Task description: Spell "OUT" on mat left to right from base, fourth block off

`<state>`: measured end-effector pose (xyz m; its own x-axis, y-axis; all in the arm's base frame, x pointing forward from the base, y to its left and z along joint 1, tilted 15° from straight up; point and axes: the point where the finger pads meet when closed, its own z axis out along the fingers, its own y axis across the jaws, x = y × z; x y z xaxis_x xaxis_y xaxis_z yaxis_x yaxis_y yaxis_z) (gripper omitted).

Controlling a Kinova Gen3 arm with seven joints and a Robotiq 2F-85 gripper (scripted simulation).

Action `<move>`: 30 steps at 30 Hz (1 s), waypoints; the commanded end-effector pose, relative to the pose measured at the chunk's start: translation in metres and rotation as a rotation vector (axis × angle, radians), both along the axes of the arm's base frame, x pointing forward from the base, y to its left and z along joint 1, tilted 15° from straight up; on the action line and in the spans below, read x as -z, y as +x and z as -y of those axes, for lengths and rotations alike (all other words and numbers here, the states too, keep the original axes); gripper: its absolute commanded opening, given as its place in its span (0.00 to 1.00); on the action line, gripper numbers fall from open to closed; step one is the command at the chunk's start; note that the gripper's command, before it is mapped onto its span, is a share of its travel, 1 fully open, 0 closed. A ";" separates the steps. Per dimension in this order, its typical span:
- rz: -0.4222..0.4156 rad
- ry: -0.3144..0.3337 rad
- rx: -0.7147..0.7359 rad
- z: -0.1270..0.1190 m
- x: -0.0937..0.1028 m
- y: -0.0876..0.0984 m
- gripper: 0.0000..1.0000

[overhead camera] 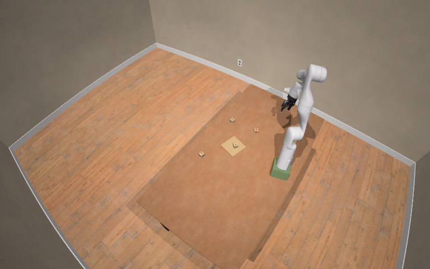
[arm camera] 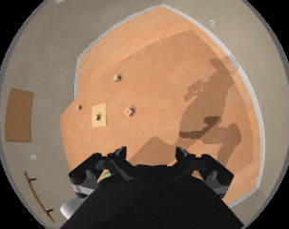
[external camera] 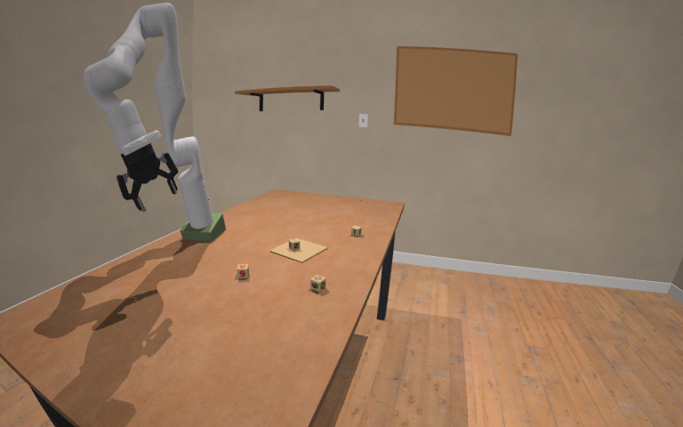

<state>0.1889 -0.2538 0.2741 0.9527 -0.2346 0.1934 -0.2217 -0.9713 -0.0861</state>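
Observation:
A pale mat (overhead camera: 227, 146) (external camera: 310, 250) (arm camera: 101, 108) lies flat on the table. One block (overhead camera: 235, 145) (external camera: 293, 245) (arm camera: 97, 116) sits on it; its dark side mark looks like N or Z. A red-marked block (overhead camera: 256, 130) (external camera: 243, 271) (arm camera: 129, 112) stands off the mat, with a red 6 on one side. A dark-marked block (overhead camera: 232, 120) (external camera: 317, 284) (arm camera: 116, 77) and another dark-marked block (overhead camera: 201, 154) (external camera: 356, 230) (arm camera: 79, 107) also stand off the mat. Top letters are too small to read surely. My gripper (overhead camera: 285, 109) (external camera: 158, 200) (arm camera: 151, 152) is open and empty, high above the table, away from all blocks.
The brown table (overhead camera: 194, 186) (external camera: 229, 327) carries the robot's green base (overhead camera: 280, 171) (external camera: 203, 228) at one long edge. The arm's shadow falls across the table. A wall shelf (external camera: 287, 90) and a cork board (external camera: 455, 90) hang beyond the table.

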 end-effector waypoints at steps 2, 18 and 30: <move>0.001 -0.001 0.000 0.000 0.000 0.000 1.00; 0.001 -0.001 0.000 0.000 0.000 0.000 1.00; -0.010 0.000 0.000 0.000 0.001 0.004 1.00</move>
<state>0.1910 -0.2537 0.2736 0.9531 -0.2381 0.1867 -0.2258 -0.9705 -0.0849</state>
